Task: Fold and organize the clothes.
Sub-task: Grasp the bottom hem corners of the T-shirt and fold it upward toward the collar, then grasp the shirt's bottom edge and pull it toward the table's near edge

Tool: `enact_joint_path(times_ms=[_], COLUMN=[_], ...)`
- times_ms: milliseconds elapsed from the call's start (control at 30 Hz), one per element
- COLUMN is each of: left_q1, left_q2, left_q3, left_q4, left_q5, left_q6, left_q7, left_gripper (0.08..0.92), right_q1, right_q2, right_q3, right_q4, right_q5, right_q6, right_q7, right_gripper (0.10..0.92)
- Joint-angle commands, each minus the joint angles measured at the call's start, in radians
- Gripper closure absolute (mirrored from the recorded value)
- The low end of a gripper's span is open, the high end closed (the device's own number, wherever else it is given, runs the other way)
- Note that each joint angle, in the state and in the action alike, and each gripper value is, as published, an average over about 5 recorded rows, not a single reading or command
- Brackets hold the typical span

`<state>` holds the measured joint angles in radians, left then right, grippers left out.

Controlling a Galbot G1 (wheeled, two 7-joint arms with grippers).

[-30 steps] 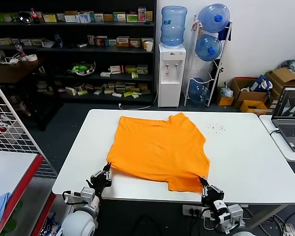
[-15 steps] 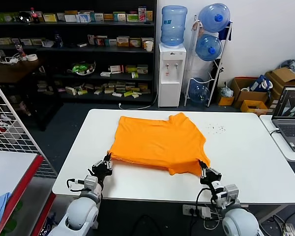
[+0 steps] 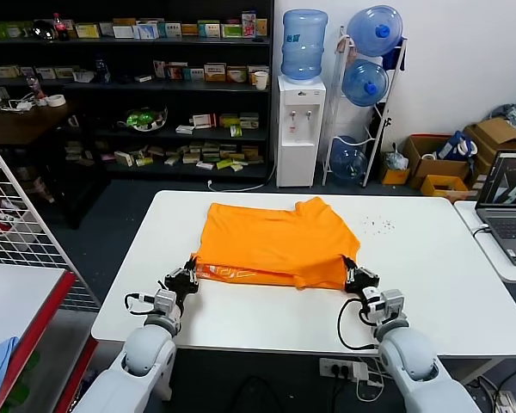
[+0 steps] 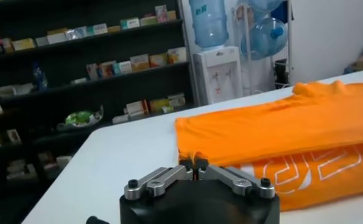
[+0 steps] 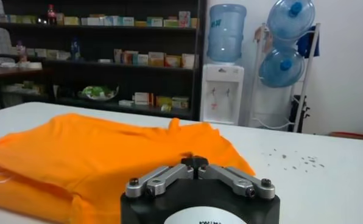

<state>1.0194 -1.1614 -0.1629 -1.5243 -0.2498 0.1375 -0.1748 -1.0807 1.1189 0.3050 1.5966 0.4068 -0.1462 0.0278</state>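
Two grippers pinched one bright orange soft-fabric T-shirt point(image 3: 275, 241) on the white table point(image 3: 447, 284).
Left gripper point(image 3: 186, 277) and right gripper point(image 3: 355, 275) were clamped on its folded-over near hem corner and sleeve, white lettering exposed.

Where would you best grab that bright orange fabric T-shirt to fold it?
At the near hem corner and near sleeve, coming from the table's front edge: the bright orange fabric T-shirt lies flat, and the left gripper and right gripper pinch there.

White table point(image 3: 447, 284), water dispenser point(image 3: 300, 129) w/ spare bottles behind, stocked shelves point(image 3: 155, 95) – laptop point(image 3: 509, 211) at right edge
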Motion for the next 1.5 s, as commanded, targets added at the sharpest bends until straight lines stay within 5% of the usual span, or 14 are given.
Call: enact_joint_path(times_ms=[33,467,900,1200,1500], left_q1=[-0.077,-0.099,0.012,-0.016,-0.072], left_q2=[0.004,0.013,0.042,0.031,0.019], left_q3=[0.031,0.042,0.025,0.024,0.023], left_q4=[0.064,0.09,0.003,0.04,0.091], left_q5=[-0.006,-0.045,-0.132,-0.168,-0.181], left_q6=[0.008,0.024,0.056,0.071,0.07], left_q7=[0.002,0.02,0.019,0.017,0.012], left_gripper=[0.895,0.879,0.527,0.267,0.178], right_q1=[0.104,0.164,-0.088,-0.143,-0.104], right_q2=[0.0,0.037,-0.012,-0.021,-0.003], right_q3=[-0.033,-0.048,0.03,0.078,0.071], right_q4=[-0.109,-0.217,0.038,0.046,-0.026], right_q5=[0.007,0.011,-0.02,-0.031,-0.033], right_q6=[0.002,0.012,-0.048,-0.081,-0.084], right_q7=[-0.005,-0.021,-0.004,0.015,0.012], right_gripper=[0.901,0.849,0.472,0.231,0.224])
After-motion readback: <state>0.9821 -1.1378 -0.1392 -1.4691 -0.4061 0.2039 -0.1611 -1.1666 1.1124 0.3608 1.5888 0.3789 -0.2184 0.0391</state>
